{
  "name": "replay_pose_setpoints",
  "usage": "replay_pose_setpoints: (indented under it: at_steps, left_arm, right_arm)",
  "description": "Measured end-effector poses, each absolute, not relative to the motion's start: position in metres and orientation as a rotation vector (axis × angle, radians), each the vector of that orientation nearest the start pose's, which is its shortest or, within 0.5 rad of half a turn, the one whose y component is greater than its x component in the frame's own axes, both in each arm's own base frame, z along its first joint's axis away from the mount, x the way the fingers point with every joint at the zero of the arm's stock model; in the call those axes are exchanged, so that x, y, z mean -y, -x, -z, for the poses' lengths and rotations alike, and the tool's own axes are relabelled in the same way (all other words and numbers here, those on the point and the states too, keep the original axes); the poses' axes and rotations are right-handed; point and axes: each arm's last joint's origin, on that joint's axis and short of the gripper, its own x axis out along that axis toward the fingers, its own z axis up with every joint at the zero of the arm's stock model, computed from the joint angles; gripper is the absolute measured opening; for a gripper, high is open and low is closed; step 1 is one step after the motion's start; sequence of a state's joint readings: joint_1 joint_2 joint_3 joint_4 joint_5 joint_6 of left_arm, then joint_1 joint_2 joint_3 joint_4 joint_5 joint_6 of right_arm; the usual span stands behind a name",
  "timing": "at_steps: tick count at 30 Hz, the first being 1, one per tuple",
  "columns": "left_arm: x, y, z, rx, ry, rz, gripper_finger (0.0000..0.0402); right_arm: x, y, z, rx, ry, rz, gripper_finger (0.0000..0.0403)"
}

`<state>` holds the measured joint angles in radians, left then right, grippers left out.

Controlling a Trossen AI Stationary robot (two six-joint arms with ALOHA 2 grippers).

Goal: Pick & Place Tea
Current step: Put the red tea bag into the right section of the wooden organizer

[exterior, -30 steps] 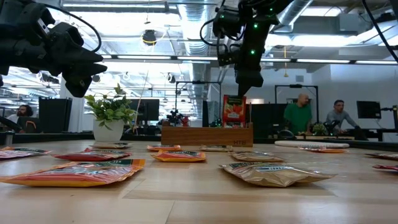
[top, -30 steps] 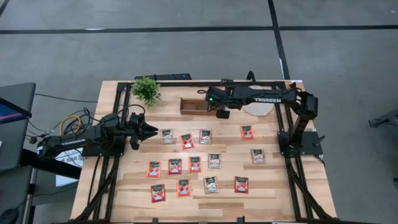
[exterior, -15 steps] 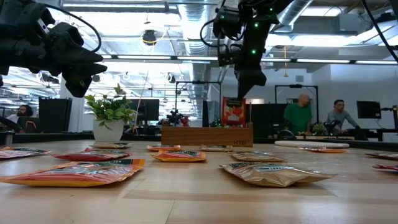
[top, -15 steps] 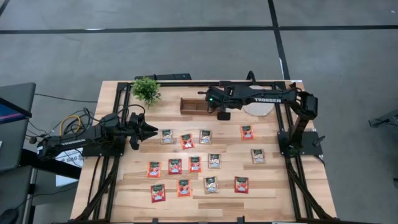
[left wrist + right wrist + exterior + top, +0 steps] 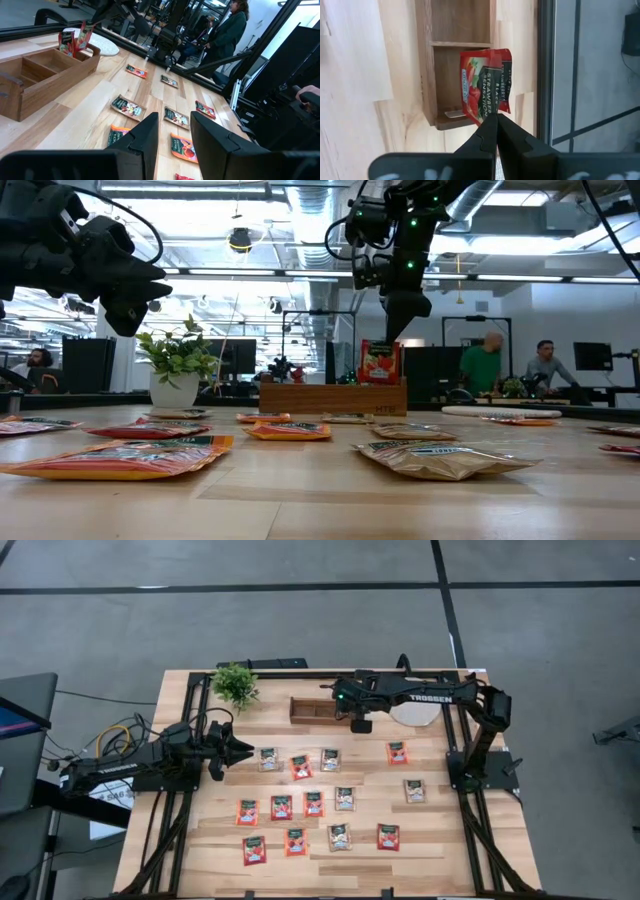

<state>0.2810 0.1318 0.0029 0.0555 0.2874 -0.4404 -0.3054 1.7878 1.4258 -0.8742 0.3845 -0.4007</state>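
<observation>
Red sachet (image 5: 486, 85) hangs pinched by one edge in the right gripper (image 5: 494, 120), whose fingers are pressed shut on it, directly over the end compartment of the wooden tray (image 5: 312, 710) nearest the pale disc (image 5: 415, 712). Over the last second the right gripper has drifted a little toward the disc end of the tray, and in the low view the sachet (image 5: 380, 363) now sits further that way, upright above the tray wall (image 5: 333, 397). That likely means the carry is nearly done and only lowering and release remain. Left gripper (image 5: 172, 131) waits at the table's left side, fingers parted and empty. Thirteen more sachets (image 5: 314, 803) lie flat on the table (image 5: 440, 840).
</observation>
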Motion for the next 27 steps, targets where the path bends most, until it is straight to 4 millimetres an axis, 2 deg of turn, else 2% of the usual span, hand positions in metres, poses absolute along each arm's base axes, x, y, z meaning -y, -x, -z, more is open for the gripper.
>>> replay_pose_setpoints:
  at_steps: [27]
  left_arm:
    - [-0.021,-0.1024,-0.1592,-0.071,0.462,-0.009,0.0105]
  right_arm:
    - [0.1204,-0.3414,-0.2379,-1.347,0.363,0.336,0.0]
